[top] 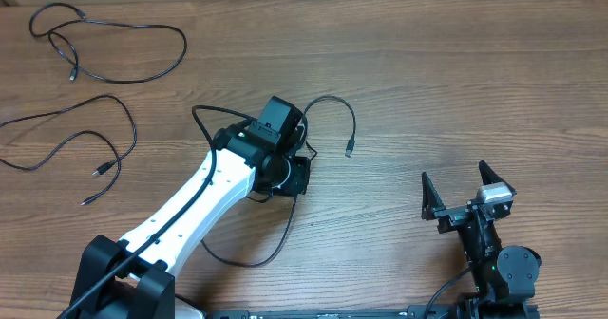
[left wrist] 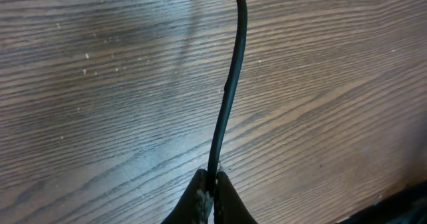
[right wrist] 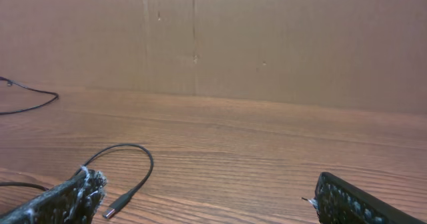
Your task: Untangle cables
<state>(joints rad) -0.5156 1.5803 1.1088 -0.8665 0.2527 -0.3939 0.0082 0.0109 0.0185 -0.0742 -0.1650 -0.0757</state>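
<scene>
Three thin black cables lie on the wooden table. One cable loops out from under my left gripper near the table's middle and ends in a small plug. The left wrist view shows that gripper shut on this cable, which runs straight away over the wood. Two more cables lie apart at the far left, one at the back and one nearer. My right gripper stands open at the front right, nothing between its fingers; its wrist view shows the plug near its left finger.
A brown wall rises behind the table's far edge. A thicker black wire fixed to the left arm curves over the table in front of the white arm.
</scene>
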